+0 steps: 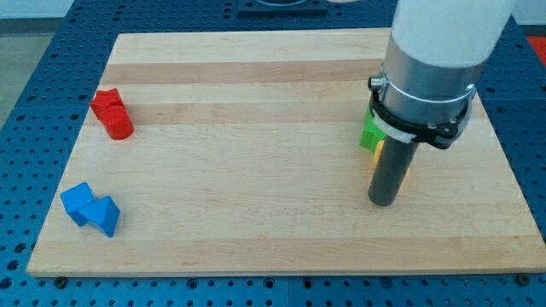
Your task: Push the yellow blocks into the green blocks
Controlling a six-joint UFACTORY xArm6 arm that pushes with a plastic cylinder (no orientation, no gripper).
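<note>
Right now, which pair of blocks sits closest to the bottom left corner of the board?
The blue blocks. The red blocks sit higher on the view's left, and the green and yellow ones are by my tip at the right.

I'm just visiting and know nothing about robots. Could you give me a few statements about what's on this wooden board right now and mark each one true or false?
1. The red blocks sit near the view's left edge of the board. True.
2. The blue blocks are at the view's top right. False: they lie at the view's bottom left.
3. My tip rests among the red blocks. False: it is on the view's right, by the green blocks and yellow blocks.
4. The arm hides most of the green and yellow blocks. True.
5. The green sliver shows above the yellow one. True.
</note>
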